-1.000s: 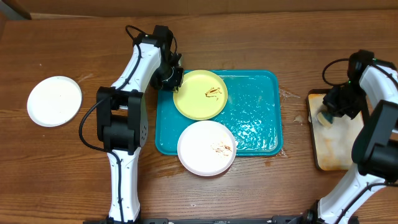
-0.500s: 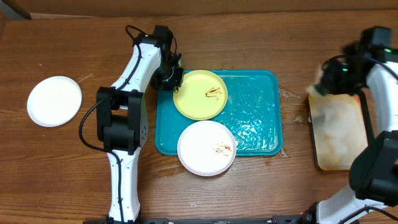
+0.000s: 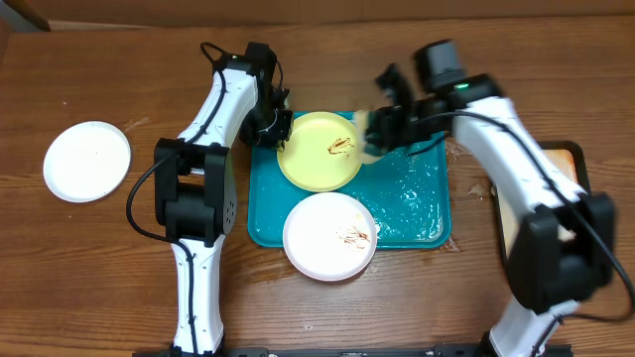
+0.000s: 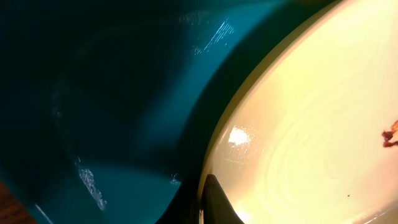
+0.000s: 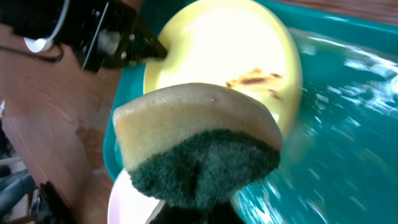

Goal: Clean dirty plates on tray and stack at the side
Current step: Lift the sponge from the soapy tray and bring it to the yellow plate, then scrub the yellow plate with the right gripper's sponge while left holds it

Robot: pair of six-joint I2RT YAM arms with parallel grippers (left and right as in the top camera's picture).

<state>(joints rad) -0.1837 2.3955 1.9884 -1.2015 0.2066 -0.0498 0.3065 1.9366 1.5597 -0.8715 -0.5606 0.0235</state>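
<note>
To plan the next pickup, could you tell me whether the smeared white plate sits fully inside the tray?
Partly out: seen from overhead, the white plate overlaps the tray's near rim and extends past it.

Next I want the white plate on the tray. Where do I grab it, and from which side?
Pinch the rim of the white plate at its near edge, coming in from the robot's base side. That part overhangs the tray rim, so a finger can likely slip underneath. Its far edge sits close to the yellow-green plate.
</note>
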